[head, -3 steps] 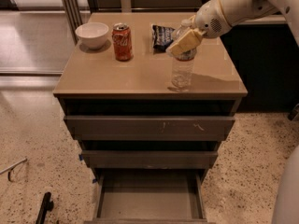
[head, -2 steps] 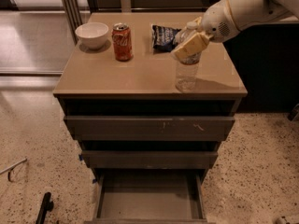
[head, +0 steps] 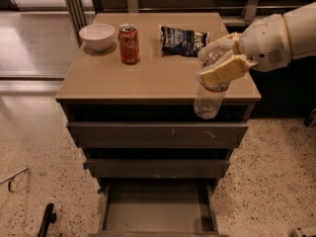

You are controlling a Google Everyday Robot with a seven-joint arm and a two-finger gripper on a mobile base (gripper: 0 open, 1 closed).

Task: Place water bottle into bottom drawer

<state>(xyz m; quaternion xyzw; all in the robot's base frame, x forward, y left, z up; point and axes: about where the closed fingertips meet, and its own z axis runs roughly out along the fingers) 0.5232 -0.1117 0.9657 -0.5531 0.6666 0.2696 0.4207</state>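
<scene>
My gripper is shut on the upper part of the water bottle, a small clear plastic bottle. It holds the bottle upright in the air, just past the cabinet's front right edge, with the bottle's base in front of the gap above the top drawer. The bottle's cap is hidden by the fingers. The bottom drawer is pulled open at the foot of the cabinet, and its plain grey floor shows with nothing in it. It lies below and to the left of the bottle.
On the tan cabinet top stand a white bowl, an orange-red soda can and a dark chip bag. The top drawer and middle drawer stick out a little. A dark object lies on the floor at left.
The gripper has lifted the bottle off the cabinet top and carried it forward and to the right, past the front edge. Bowl, can and bag have not moved.
</scene>
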